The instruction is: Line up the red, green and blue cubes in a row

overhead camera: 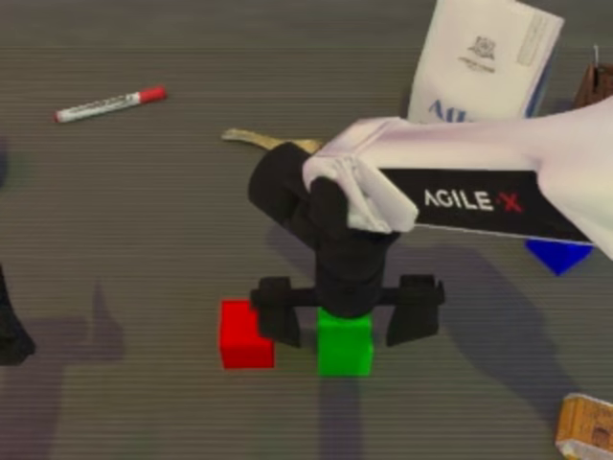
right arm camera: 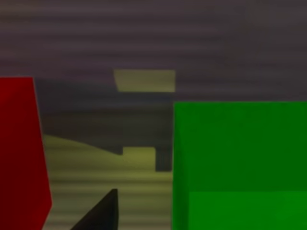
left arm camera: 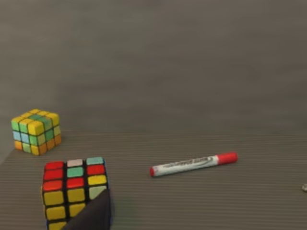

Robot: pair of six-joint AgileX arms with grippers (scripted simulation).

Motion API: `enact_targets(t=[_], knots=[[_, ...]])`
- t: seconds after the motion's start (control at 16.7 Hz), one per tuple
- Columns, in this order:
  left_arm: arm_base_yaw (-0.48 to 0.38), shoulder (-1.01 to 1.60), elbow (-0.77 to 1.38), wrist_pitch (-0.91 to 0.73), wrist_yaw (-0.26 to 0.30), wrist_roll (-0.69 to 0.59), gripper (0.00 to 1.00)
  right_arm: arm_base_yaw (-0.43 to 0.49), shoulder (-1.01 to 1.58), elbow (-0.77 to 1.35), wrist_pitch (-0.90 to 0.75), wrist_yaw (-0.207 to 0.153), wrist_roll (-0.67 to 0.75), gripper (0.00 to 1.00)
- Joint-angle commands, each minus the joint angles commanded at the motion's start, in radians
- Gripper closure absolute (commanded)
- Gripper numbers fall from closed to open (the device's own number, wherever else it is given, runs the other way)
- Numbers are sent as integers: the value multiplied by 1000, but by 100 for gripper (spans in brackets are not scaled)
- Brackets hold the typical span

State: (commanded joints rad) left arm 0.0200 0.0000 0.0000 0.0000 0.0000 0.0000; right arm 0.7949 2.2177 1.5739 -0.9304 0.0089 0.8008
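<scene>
The red cube and the green cube sit side by side near the table's front, a small gap between them. My right gripper hangs open just above the green cube. One finger is in the gap beside the red cube, the other is on the green cube's right. Up close, the right wrist view shows the green cube, the red cube and one dark fingertip. The blue cube lies at the right, partly hidden under the right arm. My left arm stays parked at the left edge.
A red-capped marker lies at the back left and a white bag stands at the back right. A tan object pokes out behind the arm. An orange box sits at the front right corner. Two puzzle cubes show in the left wrist view.
</scene>
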Motion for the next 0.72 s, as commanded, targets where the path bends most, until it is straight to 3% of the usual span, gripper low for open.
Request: enact_targets(t=[0.3,0.72], knots=[[0,0,0,0,0,0,0,0,-5,15,-18,0,0,0],[0,0,0,0,0,0,0,8,-73,157,-233,-1,-1,0]])
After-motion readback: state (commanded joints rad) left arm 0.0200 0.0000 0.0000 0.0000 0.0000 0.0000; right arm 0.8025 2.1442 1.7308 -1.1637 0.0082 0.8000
